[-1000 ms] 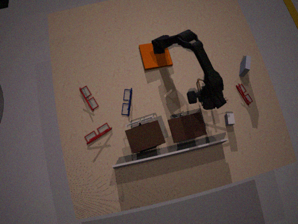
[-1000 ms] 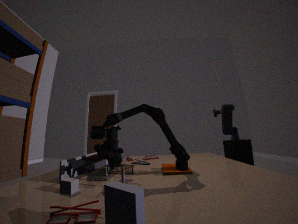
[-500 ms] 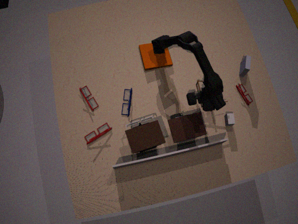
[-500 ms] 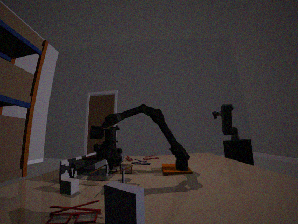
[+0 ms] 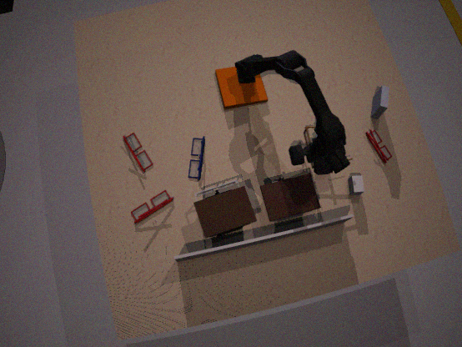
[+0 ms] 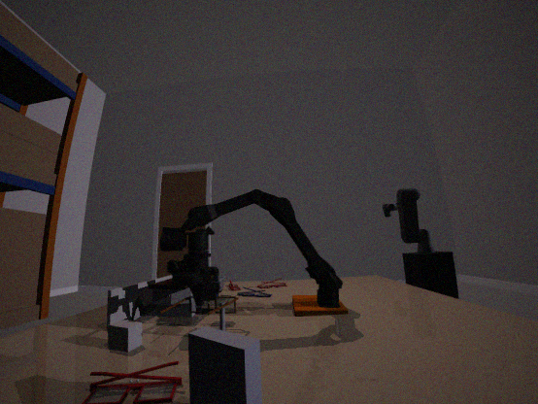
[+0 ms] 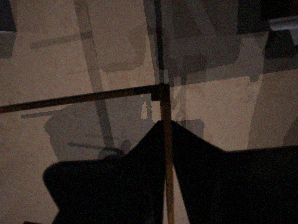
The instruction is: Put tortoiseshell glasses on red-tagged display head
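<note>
The brown tortoiseshell glasses [image 5: 309, 126] [image 6: 230, 301] [image 7: 80, 99] are raised above the table. My gripper [image 6: 200, 307] [image 7: 165, 125] is shut on one brown bar of them; another bar reaches left from the corner in the wrist view. In the top view the arm hides the fingertips and much of the glasses. Two display heads stand side by side, seen from above as a right brown-topped head [image 5: 290, 197] and a left brown-topped head [image 5: 225, 211]. The gripper is beyond the right head's upper right corner. Pale glasses lie at the left head's front. I cannot make out the red tag.
A thin upright panel [image 5: 267, 238] stands behind both heads. A small white block [image 5: 357, 184] [image 6: 125, 336], a tall grey block [image 5: 380, 102] [image 6: 218, 366] and red glasses [image 5: 379, 146] are on the right. Blue glasses [image 5: 202, 158] and two more red pairs lie left.
</note>
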